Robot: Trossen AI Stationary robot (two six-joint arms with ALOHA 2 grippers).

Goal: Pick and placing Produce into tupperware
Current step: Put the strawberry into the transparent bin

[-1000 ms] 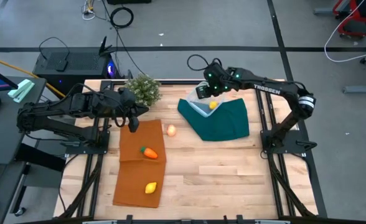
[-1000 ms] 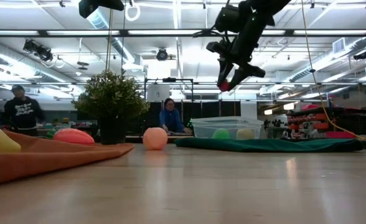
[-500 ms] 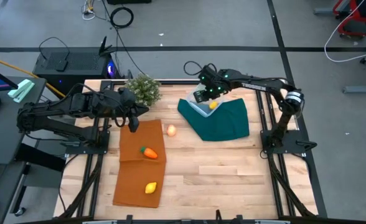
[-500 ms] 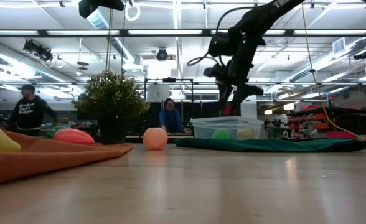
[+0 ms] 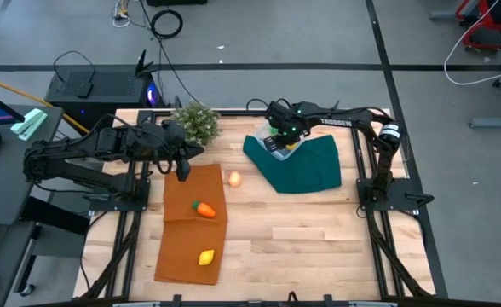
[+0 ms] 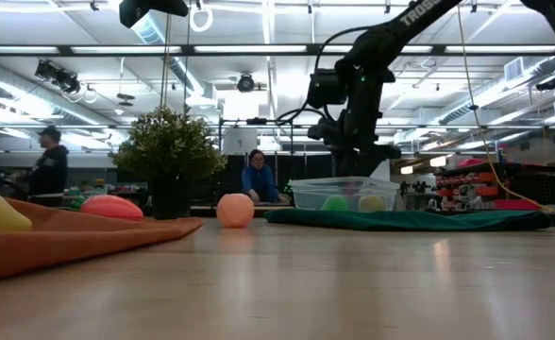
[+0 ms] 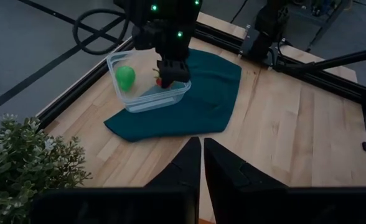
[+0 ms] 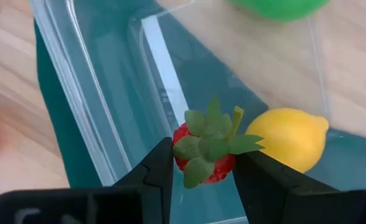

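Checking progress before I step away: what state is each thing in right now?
strawberry: clamped in right gripper, inside tupperware
green ball: in tupperware
lemon: in tupperware
carrot, second lemon: on orange cloth
peach ball: on table
left gripper: shut, empty

- Wooden table point(image 5: 319, 247), pale planks.
- Orange cloth point(image 5: 182, 247), below the left arm's shut jaws.
- Dark green cloth point(image 5: 314, 170), under the right arm's jaws.
- Peach ball point(image 5: 234, 178), between the two.
- Potted plant point(image 5: 196, 122), beside the left jaws.
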